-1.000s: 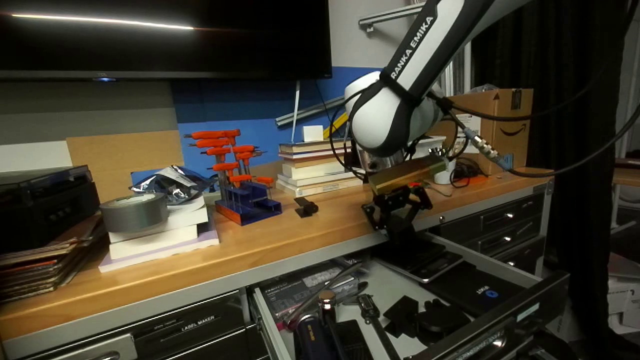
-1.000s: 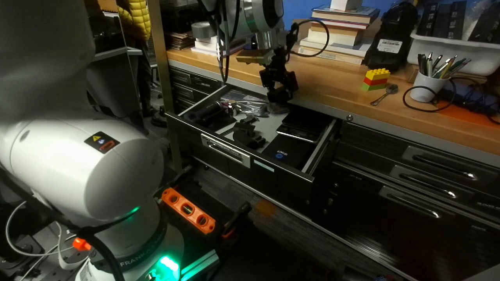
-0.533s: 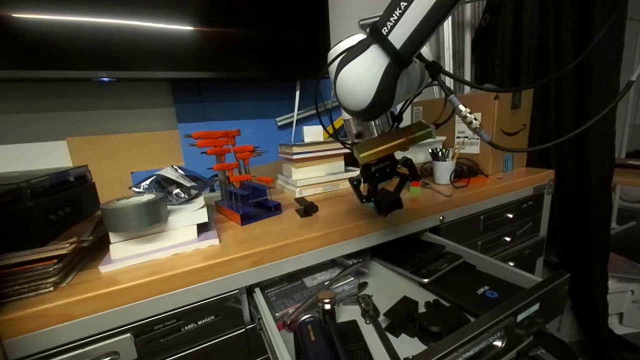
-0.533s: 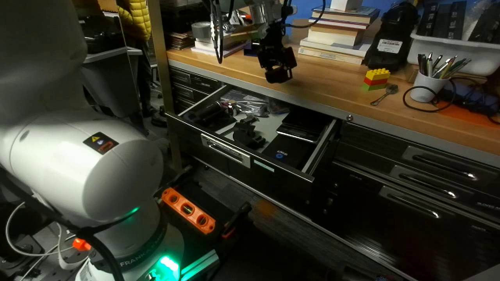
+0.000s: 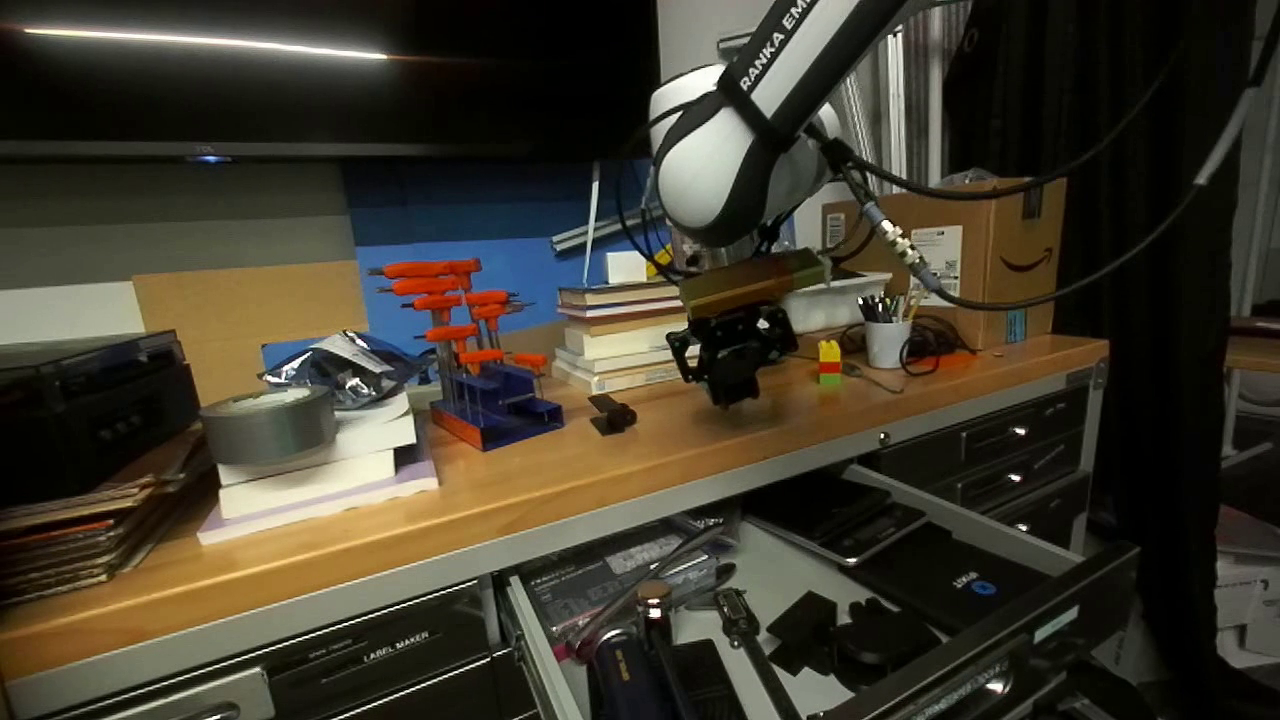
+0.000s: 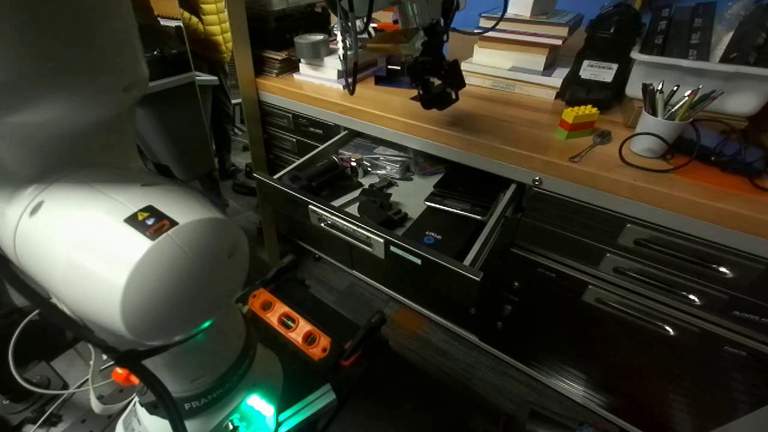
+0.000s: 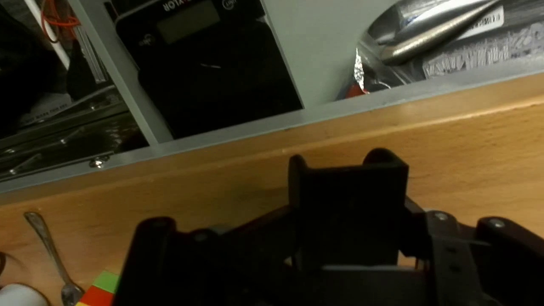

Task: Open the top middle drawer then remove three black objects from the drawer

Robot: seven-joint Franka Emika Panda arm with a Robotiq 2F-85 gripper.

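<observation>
I have the jaws clamped on a black block [image 7: 350,204] that fills the space between them in the wrist view. They grip it across its sides, a hold that I judge leaves the underside free to land flat. Block and jaws are both so dark that I can't tell exactly where one ends and the other begins. I hold it over the desk [image 5: 680,450], inside the front edge and apart from the wood, which I read as the carrying step before setting it down.

The top middle drawer [image 6: 441,270] juts out past that front edge, so I can reach its contents from above. Near its front panel lie an angular black piece [image 5: 803,632] and a rounder black piece [image 5: 880,640]; whether they are joined I can't tell. A caliper [image 5: 737,612] lies just beside them, so I'd expect a tight approach there.

Midway between the desk's front and back edges, a bracket-like black piece [image 5: 612,415] lies beside the tool stand [image 5: 503,402]; I take it for one of the three, already out. Landing between it and the coloured bricks [image 6: 579,123] seems sound to me: a slip there ends on wood, not in the drawer.
</observation>
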